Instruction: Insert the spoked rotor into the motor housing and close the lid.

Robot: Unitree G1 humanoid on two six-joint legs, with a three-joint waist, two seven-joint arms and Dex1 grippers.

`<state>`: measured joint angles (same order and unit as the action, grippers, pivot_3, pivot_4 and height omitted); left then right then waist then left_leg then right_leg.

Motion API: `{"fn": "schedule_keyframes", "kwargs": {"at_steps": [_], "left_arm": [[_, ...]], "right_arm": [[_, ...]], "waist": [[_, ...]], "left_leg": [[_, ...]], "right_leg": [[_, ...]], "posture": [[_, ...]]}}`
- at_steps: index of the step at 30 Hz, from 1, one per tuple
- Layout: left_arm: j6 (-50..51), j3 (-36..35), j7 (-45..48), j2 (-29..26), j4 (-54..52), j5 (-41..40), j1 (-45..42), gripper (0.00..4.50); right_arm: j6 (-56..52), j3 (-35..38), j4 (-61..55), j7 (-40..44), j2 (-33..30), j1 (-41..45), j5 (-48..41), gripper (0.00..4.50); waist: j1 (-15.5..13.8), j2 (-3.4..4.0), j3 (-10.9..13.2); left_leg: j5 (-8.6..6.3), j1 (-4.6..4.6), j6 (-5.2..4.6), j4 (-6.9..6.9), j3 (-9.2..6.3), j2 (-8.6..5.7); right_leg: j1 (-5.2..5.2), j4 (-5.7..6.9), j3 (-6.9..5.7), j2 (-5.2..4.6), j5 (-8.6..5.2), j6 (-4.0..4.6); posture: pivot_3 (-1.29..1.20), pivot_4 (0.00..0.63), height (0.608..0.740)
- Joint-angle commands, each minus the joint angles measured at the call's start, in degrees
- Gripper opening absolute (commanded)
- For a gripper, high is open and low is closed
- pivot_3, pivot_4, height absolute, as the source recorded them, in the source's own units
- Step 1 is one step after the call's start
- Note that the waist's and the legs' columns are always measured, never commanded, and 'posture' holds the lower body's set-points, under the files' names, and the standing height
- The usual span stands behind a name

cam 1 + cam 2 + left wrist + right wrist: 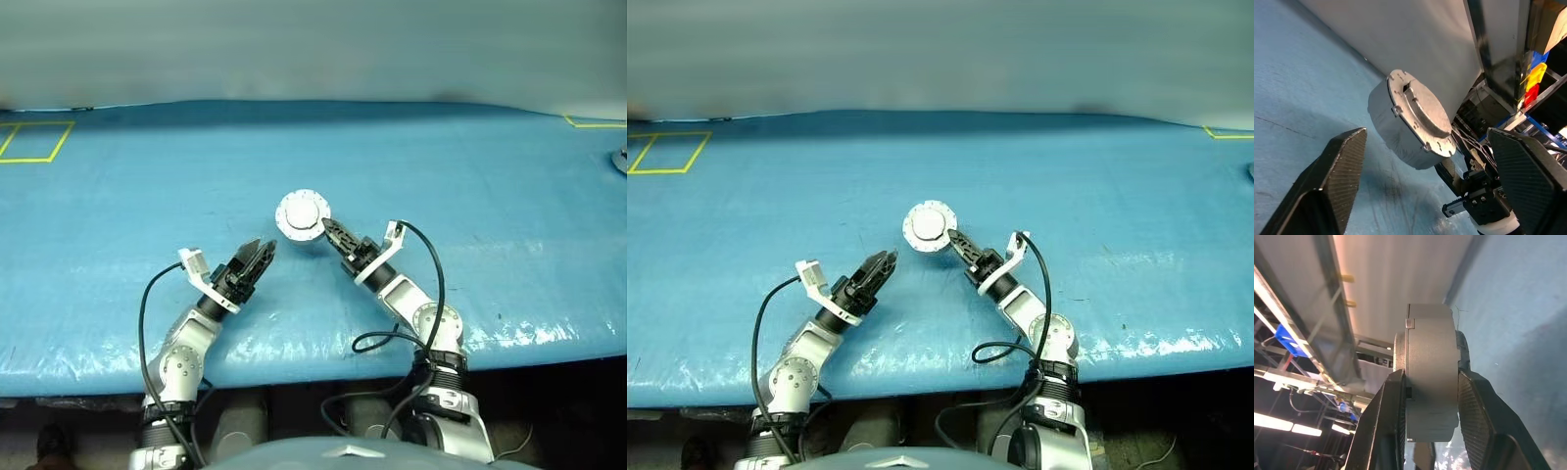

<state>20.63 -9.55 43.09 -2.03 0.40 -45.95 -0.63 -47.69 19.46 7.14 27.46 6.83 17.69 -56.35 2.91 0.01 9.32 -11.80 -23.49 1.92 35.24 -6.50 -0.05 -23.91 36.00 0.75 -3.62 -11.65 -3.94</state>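
The right gripper [328, 229] has its fingers clamped on the closed motor housing [302, 215], one on each flat face, lid [1418, 111] seated; its contents are hidden. The left gripper [263, 251] fingers, spread wide and empty, sit near it above the blue desk [490, 196].

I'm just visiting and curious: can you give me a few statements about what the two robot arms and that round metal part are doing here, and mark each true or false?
1. The right gripper clamps the closed motor housing between its two fingers. True.
2. The left gripper is shut on the housing as well. False: it is open and apart from it.
3. The lid sits on the housing. True.
4. The housing lies flat on the blue table. False: it is held up, tilted.
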Motion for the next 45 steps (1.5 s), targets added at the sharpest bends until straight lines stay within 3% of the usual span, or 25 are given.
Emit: {"fn": "schedule_keyframes", "kwargs": {"at_steps": [1, 8, 14, 36, 42, 45], "left_arm": [[2.8, 0.0, -0.9, 1.3, -2.0, -3.4, 0.0, 4.48], [9.6, -1.1, -1.3, 4.1, -2.1, -12.0, -1.7, 4.48], [12.4, 0.2, 2.0, 4.4, -4.3, -14.7, -3.0, 4.48], [7.7, -3.1, -1.8, 6.5, 0.0, -13.2, -7.0, 4.48], [8.8, -2.7, -1.8, 5.9, -0.1, -13.4, -6.2, 2.64], [9.5, -1.5, -0.8, 5.3, -1.0, -13.0, -5.5, 2.60]], "right_arm": [[-2.0, -1.9, -8.0, 0.9, 1.5, 1.9, -6.5, 1.15], [-4.7, -6.6, -13.3, 0.8, 0.4, 0.0, -8.3, 1.15], [-4.6, -8.7, -13.7, 1.1, -0.3, -1.2, -7.4, 1.15], [-2.7, -11.2, -15.3, 0.2, -0.8, -2.3, -7.2, 1.15], [-2.5, -11.3, -15.3, -0.2, -0.8, -2.4, -7.6, 1.15], [-2.7, -11.5, -15.4, 0.0, -0.9, -2.4, -7.9, 1.15]], "waist": [[0.0, 0.00, 0.0], [0.2, 0.00, 0.0], [0.1, 0.00, 0.0], [0.1, -0.01, 0.0], [0.1, -0.01, 0.0], [0.1, -0.01, 0.0]], "left_leg": [[0.00, 0.00, 0.00, 0.02, 0.00, 0.00], [0.00, -0.01, -0.01, 0.14, -0.02, 0.01], [-0.01, -0.07, -0.01, 0.31, -0.03, 0.00], [-0.01, -0.09, -0.02, 0.39, -0.04, 0.00], [-0.01, -0.08, -0.02, 0.41, -0.04, 0.00], [-0.01, -0.07, -0.02, 0.41, -0.04, 0.01]], "right_leg": [[0.00, 0.00, 0.00, 0.01, 0.00, 0.00], [0.05, 0.02, 0.00, 0.03, -0.14, 0.24], [0.08, 0.03, 0.00, 0.04, -0.14, 0.24], [0.12, 0.04, 0.02, 0.08, -0.10, 0.22], [0.12, 0.05, 0.03, 0.08, -0.10, 0.22], [0.13, 0.05, 0.02, 0.08, -0.09, 0.22]], "posture": [[0.00, 0.150, 0.740], [0.00, 0.150, 0.740], [0.00, 0.150, 0.740], [0.00, 0.150, 0.740], [0.00, 0.150, 0.740], [0.00, 0.150, 0.740]]}}
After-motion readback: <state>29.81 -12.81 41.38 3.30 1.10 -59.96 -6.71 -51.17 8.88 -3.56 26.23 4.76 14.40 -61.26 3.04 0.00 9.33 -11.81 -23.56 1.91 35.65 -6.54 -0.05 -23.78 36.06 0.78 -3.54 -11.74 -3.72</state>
